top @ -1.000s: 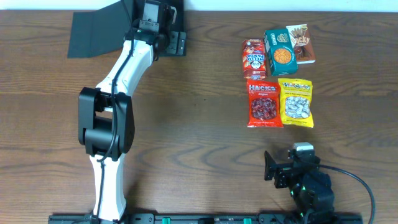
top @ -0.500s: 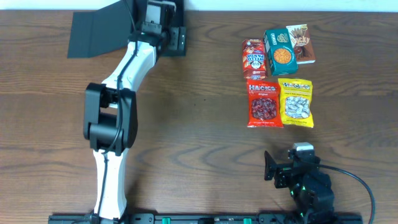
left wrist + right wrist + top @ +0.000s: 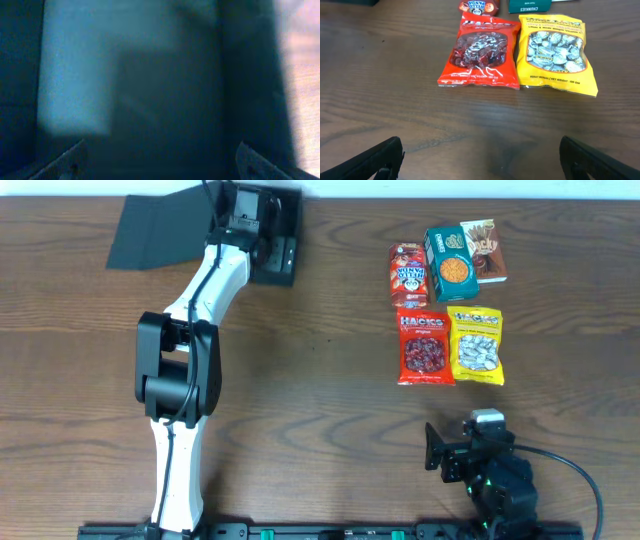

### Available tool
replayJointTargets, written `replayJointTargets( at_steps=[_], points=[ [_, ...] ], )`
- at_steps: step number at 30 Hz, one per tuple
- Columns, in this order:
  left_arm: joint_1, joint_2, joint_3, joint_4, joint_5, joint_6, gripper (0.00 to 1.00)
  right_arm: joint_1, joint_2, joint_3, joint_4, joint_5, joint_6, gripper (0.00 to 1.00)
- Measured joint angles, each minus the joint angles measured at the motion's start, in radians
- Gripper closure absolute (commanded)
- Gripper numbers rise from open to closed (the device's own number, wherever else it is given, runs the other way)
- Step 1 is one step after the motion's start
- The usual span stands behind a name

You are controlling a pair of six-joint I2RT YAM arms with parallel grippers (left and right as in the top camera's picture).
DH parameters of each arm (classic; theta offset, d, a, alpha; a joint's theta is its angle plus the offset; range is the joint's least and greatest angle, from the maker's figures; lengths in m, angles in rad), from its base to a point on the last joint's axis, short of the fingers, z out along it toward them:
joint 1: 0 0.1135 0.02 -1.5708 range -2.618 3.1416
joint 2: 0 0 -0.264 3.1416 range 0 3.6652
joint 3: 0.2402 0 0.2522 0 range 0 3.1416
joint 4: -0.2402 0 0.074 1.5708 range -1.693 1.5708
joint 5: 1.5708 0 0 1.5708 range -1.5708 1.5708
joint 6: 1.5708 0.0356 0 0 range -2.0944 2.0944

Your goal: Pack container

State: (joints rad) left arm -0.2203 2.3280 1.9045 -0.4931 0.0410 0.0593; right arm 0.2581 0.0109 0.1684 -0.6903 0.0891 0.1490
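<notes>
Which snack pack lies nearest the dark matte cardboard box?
The small red Hello Panda pack, leftmost in the far row, closest to the box.

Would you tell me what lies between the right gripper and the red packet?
Nothing: in the right wrist view, only bare table lies between the open right gripper and the red packet.

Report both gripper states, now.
Left gripper: open, holding nothing, at the container.
Right gripper: open, holding nothing, over the table short of the red packet.
</notes>
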Motion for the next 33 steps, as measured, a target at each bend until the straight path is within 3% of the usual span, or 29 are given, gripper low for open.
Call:
replayJointTargets(
  at_steps=[10, 18, 24, 33],
  points=[
    [0.002, -0.002, -0.008, -0.341, 0.013, 0.057, 0.05, 0.000, 0.000, 0.000, 0.000, 0.000, 0.000, 0.01],
    [0.003, -0.069, -0.014, -0.472, 0.201, 0.050, 0.05, 0.000, 0.000, 0.000, 0.000, 0.000, 0.000, 0.01],
    [0.003, -0.112, -0.014, -0.577, 0.245, 0.044, 0.05, 0.000, 0.000, 0.000, 0.000, 0.000, 0.000, 0.01],
    [0.003, -0.112, -0.014, -0.610, 0.257, -0.003, 0.05, 0.000, 0.000, 0.000, 0.000, 0.000, 0.000, 0.01]
  ],
)
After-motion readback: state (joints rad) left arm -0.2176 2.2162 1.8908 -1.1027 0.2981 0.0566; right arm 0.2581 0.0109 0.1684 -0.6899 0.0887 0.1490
